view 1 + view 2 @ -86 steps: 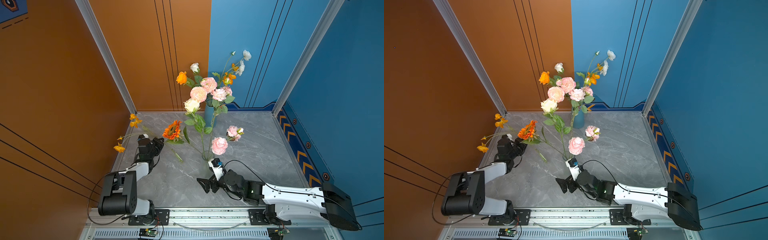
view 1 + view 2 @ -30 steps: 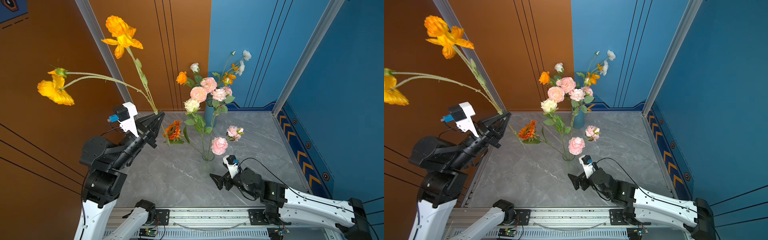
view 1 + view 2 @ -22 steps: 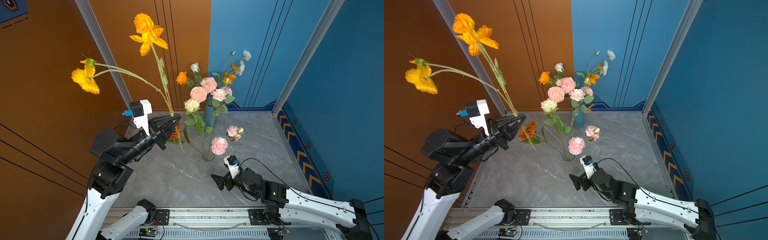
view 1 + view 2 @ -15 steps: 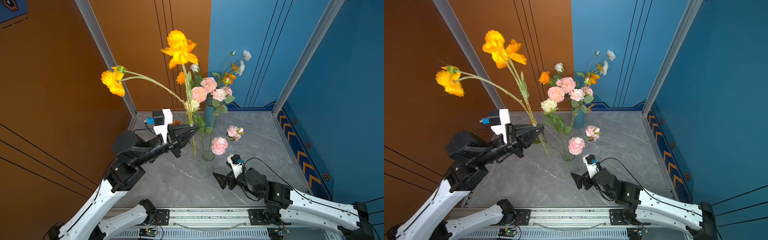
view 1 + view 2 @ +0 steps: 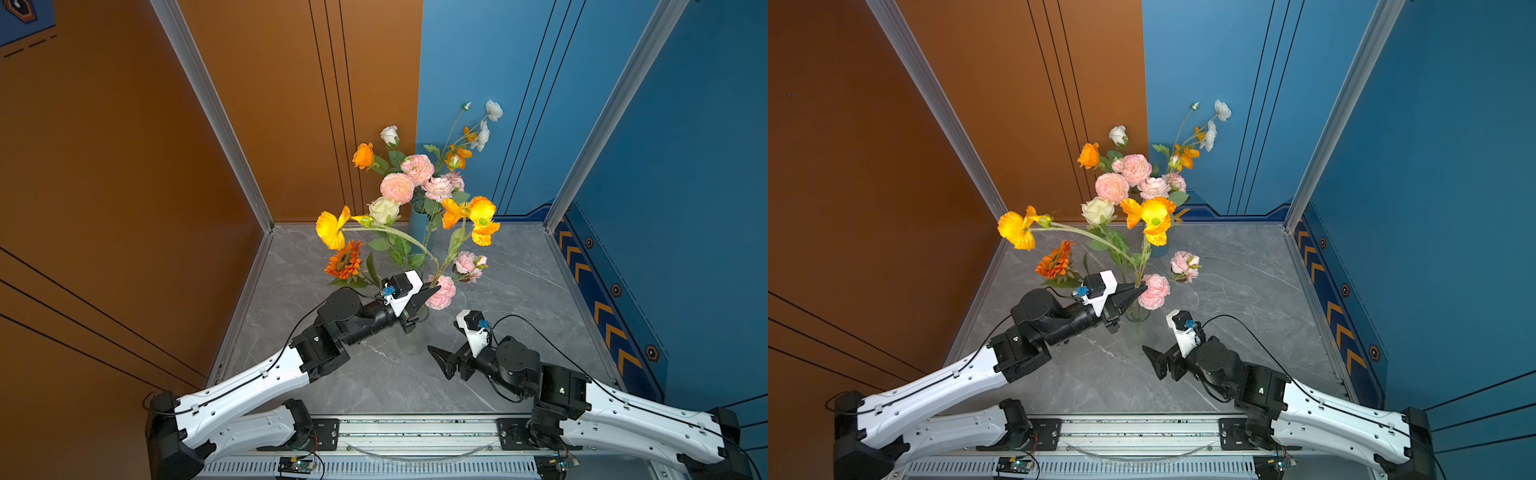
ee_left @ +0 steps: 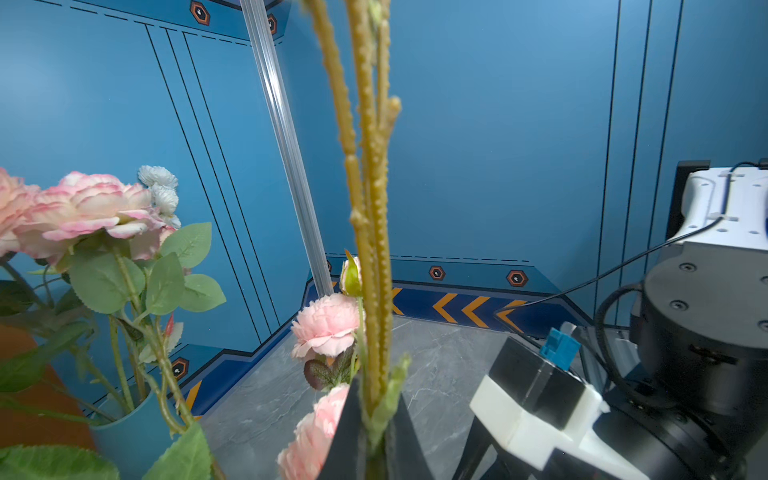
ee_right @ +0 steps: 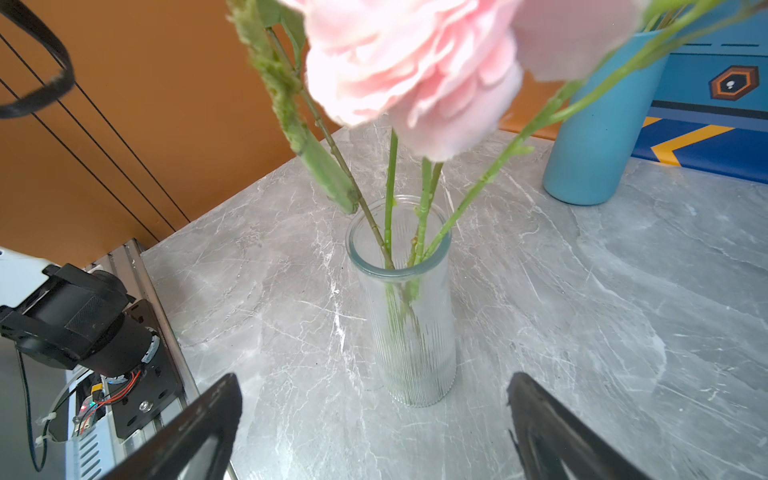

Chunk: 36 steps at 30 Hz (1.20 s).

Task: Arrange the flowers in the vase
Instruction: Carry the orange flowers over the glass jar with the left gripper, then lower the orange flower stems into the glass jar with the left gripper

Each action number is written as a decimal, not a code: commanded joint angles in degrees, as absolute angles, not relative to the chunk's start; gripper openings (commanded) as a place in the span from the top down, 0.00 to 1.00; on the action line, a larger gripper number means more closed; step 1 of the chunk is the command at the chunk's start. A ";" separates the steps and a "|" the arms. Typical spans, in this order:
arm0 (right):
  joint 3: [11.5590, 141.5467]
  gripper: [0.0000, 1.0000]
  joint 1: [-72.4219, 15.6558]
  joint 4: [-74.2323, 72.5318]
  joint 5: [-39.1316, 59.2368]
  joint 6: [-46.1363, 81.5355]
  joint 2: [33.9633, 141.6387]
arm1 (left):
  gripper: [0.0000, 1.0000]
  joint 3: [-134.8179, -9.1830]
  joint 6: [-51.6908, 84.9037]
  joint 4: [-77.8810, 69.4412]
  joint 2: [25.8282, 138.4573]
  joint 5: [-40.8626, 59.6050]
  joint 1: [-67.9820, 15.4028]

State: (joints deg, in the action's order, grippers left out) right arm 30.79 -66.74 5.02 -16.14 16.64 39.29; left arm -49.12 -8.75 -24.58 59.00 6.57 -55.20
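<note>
The left pincer (image 5: 432,288) is clamped shut on the stalk (image 6: 370,216) of a branching orange flower (image 5: 473,218) and hangs just above the glass vase (image 7: 405,316). The right pincer (image 5: 442,362) stands wide open and holds nothing. It sits well above the table (image 5: 519,291) near the glass vase, facing it, and neither finger touches the glass.

Three or four stalks already stand in the glass vase, and its pink flowers (image 5: 442,291) lean out over the rim. A darker orange bloom (image 5: 344,259) shows low beside the glass vase; whether it lies loose I cannot tell. A fuller bunch stands in the blue vase (image 7: 602,124) behind the glass vase.

The main risk is a missed mouth. In the right wrist view the fuzzy lower end (image 7: 332,183) of the held stalk sits at the outer edge of the glass vase's rim, not clearly over the opening. Lowered from here, it would likely strike the rim or slide down the outside.

The glass vase is tall, narrow and unbraced, so a sideways push could tip it. The orange flower's two heads spread far apart, and once it is let go that lopsided weight may swing the stalk out or drag the glass vase over. The pink flower touching the left pincer could also snag.
</note>
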 commanded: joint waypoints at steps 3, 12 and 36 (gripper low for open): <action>31.79 0.00 -66.10 6.49 -15.87 15.34 38.85 | 1.00 -46.58 -9.17 -37.69 60.41 1.26 -56.07; 32.07 0.00 -64.48 7.15 -14.06 15.38 39.05 | 1.00 -39.97 -6.86 -43.52 61.01 -1.72 -58.13; 34.13 0.00 -60.38 7.51 -12.76 10.53 41.13 | 0.90 -23.96 -9.32 -62.09 66.51 -4.48 -58.19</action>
